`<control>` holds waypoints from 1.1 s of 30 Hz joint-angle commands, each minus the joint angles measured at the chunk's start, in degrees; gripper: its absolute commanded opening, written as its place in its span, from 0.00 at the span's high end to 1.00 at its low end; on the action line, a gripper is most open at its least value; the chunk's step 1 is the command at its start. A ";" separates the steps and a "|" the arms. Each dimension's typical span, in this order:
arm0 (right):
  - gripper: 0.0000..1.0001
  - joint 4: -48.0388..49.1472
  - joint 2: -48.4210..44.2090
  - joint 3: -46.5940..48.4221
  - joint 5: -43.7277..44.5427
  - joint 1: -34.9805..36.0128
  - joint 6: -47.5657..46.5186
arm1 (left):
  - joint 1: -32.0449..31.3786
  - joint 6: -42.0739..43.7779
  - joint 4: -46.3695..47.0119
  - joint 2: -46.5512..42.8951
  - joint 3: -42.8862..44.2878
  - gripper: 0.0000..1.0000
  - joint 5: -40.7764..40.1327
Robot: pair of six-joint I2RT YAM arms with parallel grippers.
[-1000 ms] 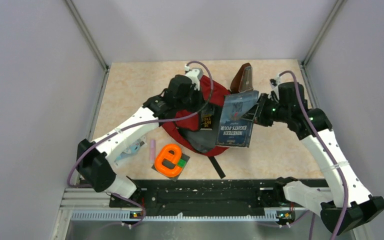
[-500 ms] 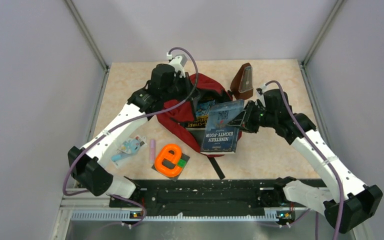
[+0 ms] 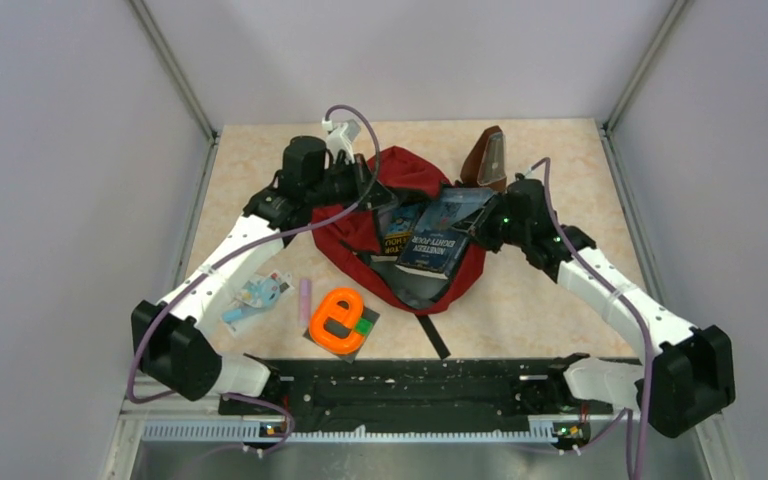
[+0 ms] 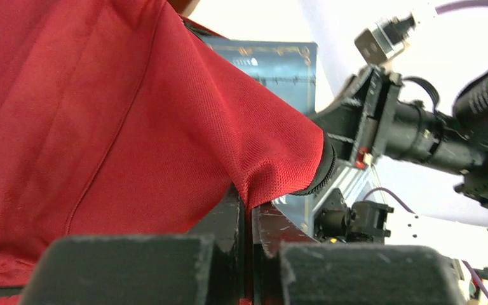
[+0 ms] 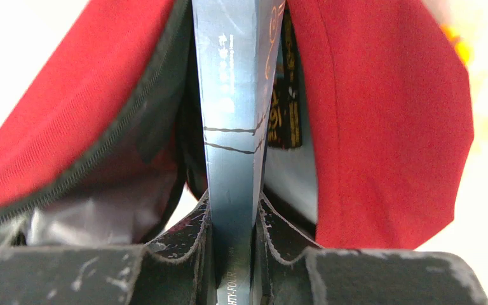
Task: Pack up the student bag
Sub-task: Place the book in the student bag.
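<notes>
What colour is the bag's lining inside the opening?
The lining is grey, against the dark red bag; clearest in the right wrist view.

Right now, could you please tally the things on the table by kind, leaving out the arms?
Backpack: 1, the red student bag
Books: 2, blue book and second book
Metronome: 1
Small loose items: 3, orange e-shaped piece, pink stick, blue-white item
Total: 7, not counting the dark flat thing under the orange piece
</notes>
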 commanded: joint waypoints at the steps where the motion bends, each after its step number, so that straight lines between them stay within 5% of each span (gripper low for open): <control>1: 1.00 15.35 2.27 4.27 7.19 0.02 1.97 | 0.12 -1.66 7.24 -2.64 -0.48 1.00 6.62; 8: 1.00 33.82 5.71 -0.41 16.12 2.06 3.93 | 0.08 2.25 1.34 0.88 4.10 1.00 8.15; 24: 1.00 27.48 24.23 6.81 21.94 7.68 -3.88 | 0.09 3.45 -0.26 4.65 5.96 1.00 7.03; 30: 0.79 24.80 31.21 13.11 17.78 8.02 -7.35 | 0.11 3.15 -0.51 3.64 4.21 1.00 4.72; 33: 0.55 22.18 32.44 15.62 17.11 8.62 -11.88 | 0.11 3.15 -1.13 3.23 3.81 1.00 2.15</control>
